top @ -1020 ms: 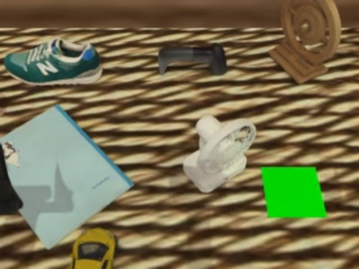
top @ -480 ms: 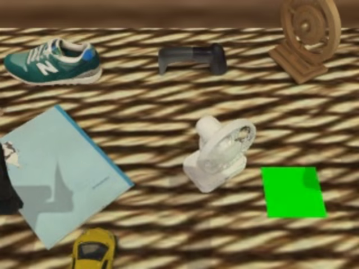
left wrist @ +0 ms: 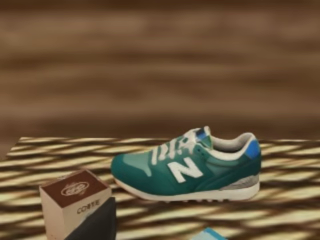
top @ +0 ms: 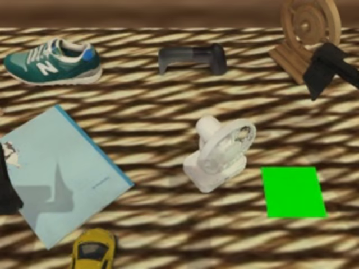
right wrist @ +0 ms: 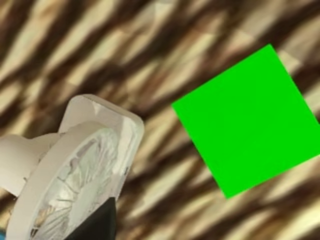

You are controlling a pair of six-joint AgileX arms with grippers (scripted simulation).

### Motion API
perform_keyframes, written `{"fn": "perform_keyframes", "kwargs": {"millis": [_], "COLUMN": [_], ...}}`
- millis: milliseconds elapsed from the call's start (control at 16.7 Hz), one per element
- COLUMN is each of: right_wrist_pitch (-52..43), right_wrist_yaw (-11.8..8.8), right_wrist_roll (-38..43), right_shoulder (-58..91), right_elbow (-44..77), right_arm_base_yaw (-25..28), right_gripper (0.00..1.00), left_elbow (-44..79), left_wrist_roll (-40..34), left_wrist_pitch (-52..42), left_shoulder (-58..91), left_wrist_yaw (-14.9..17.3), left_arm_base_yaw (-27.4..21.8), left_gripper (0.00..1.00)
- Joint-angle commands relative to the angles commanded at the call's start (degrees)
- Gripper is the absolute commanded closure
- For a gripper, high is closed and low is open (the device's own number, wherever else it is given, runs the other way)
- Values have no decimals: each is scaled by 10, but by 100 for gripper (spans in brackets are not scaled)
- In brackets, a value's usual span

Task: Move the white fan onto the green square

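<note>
The white fan (top: 219,154) stands near the table's middle, its round cage head tilted up toward the right; the right wrist view shows the fan (right wrist: 75,165) too. The green square (top: 293,191) lies flat just right of it with nothing on it, and the green square (right wrist: 247,120) fills much of the right wrist view. My right gripper (top: 314,84) hangs at the far right, well behind the square, open and holding nothing; one black finger (right wrist: 97,225) shows off to the side. My left gripper (top: 7,188) sits parked at the left edge, open.
A teal sneaker (top: 53,61) lies at the back left and a dark grey handheld device (top: 192,59) at the back middle. The tan wooden wheel (top: 305,33) stands right behind my right gripper. A pale blue book (top: 61,176), a yellow toy car (top: 94,249) and a small carton (left wrist: 75,200) are at the left.
My right gripper has come into the top view at the upper right, in front of the wooden wheel. The fan, the square and the left arm have not moved.
</note>
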Motion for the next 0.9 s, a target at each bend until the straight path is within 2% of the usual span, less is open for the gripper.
{"fn": "perform_keyframes", "kwargs": {"millis": [300,540,720,900], "right_wrist_pitch": [-149,-232,-266,-274], "right_wrist_yaw": [-11,-21,-27,-28], "right_wrist_roll": [183,295,343,354], "right_shoulder": [241,380,438,452], "right_elbow": [259,418,486,502], "right_arm_base_yaw": [74,119,139,144], "right_gripper": [0,0,0,0], "left_elbow": [0,0,0,0], "left_wrist_roll": [0,0,0,0], "left_wrist_pitch": [0,0,0,0], "left_shoulder": [0,0,0,0], "left_wrist_yaw": [0,0,0,0], "left_arm_base_yaw": [0,0,0,0], "left_gripper": [0,0,0,0]}}
